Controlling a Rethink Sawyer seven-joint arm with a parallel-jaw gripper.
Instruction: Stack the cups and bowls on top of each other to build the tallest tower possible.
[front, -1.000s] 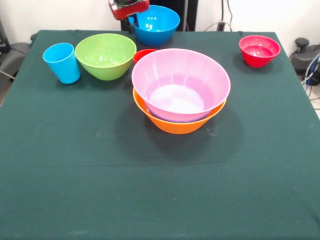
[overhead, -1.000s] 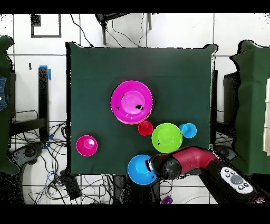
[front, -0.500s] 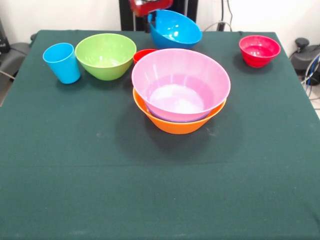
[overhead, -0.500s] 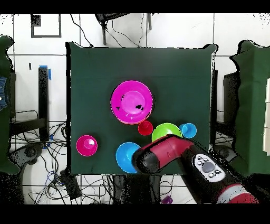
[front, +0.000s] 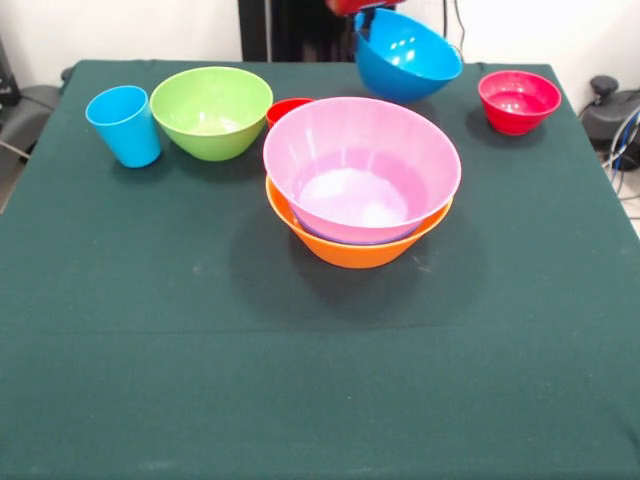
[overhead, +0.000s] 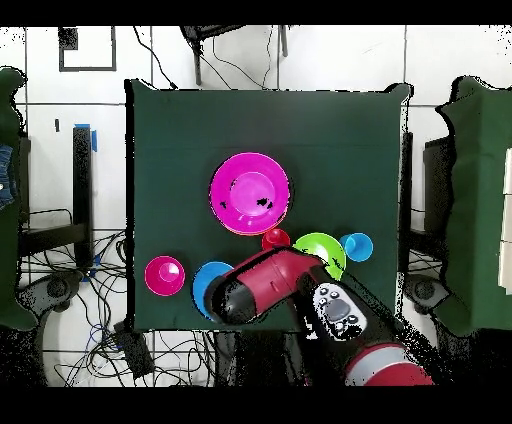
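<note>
Carried rightward along the table's far edge over the past second, the blue bowl (front: 405, 55) now hangs tilted and clear of the cloth, left of the red bowl (front: 518, 100), with the gripper (front: 365, 8) clamped on its rim. Transport past the tower (front: 360, 185), pink bowl (front: 360, 165) nested in orange bowl (front: 355, 245), appears under way. Next, the arm would need to carry the bowl further right, toward the red bowl.
</note>
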